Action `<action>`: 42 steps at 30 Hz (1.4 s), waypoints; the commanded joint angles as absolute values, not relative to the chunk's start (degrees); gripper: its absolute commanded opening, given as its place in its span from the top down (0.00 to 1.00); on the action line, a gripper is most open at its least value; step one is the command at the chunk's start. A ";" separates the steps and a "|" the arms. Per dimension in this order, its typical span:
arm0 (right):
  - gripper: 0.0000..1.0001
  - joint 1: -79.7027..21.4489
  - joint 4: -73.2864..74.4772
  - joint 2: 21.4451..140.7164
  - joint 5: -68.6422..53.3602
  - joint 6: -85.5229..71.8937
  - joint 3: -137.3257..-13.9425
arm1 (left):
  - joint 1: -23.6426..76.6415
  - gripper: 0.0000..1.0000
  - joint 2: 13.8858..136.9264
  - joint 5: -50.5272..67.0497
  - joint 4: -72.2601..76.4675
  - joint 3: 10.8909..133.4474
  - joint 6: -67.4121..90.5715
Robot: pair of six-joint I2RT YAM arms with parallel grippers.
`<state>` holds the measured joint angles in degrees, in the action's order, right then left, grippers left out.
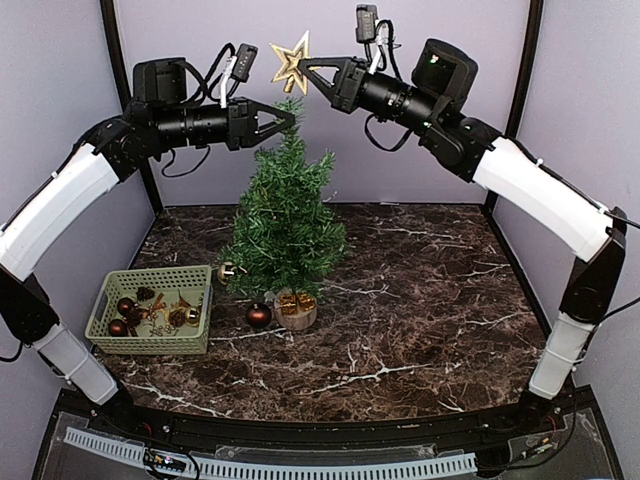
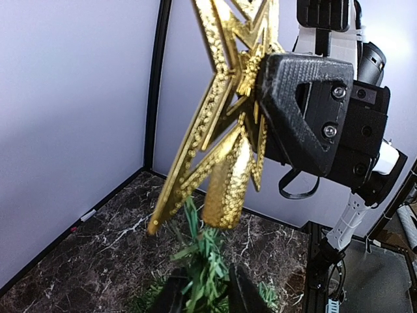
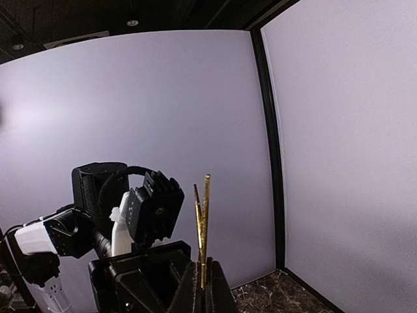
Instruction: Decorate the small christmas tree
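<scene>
The small christmas tree (image 1: 285, 222) stands mid-table on its pale wooden stump base (image 1: 296, 311). My left gripper (image 1: 290, 114) is closing on the tree's top sprig (image 2: 207, 264), and its fingers (image 2: 242, 295) are around the green bristles. My right gripper (image 1: 306, 66) is shut on a gold glitter star (image 1: 290, 60) and holds it just above and right of the treetop. In the left wrist view the star (image 2: 225, 124) and its hollow cone hang right over the sprig. In the right wrist view the star (image 3: 203, 225) shows edge-on between the shut fingers.
A green basket (image 1: 153, 308) with dark baubles and gold trinkets sits front left. A dark red bauble (image 1: 258, 316) lies beside the stump, and a gold ornament (image 1: 227, 271) hangs at the tree's lower left. Walls close in the table's back and sides.
</scene>
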<state>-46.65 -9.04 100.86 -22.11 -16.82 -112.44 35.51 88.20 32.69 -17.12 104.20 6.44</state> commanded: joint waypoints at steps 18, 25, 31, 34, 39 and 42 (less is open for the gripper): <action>1.00 -45.97 -7.39 99.92 -20.52 -16.09 -114.16 | 35.16 1.00 87.45 33.96 -13.92 103.47 6.04; 1.00 -45.79 -6.93 99.30 -20.57 -15.93 -113.60 | 35.15 1.00 87.12 33.87 -14.06 103.28 5.99; 1.00 -45.80 -7.13 98.38 -20.14 -15.69 -112.69 | 35.16 1.00 87.02 33.92 -13.94 103.23 5.97; 1.00 -45.72 -7.16 98.00 -20.11 -15.56 -112.50 | 35.06 1.00 86.95 33.86 -13.96 103.18 5.89; 1.00 -45.78 -6.69 98.06 -20.93 -15.60 -112.29 | 35.07 1.00 86.79 33.84 -13.81 103.10 5.90; 1.00 -45.71 -6.31 98.17 -21.20 -15.57 -112.15 | 35.07 1.00 86.72 33.75 -13.79 103.03 5.84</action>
<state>-46.06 -5.96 100.47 -20.78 -16.14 -112.92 35.48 88.60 33.41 -15.81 103.77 6.28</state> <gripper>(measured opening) 0.007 0.015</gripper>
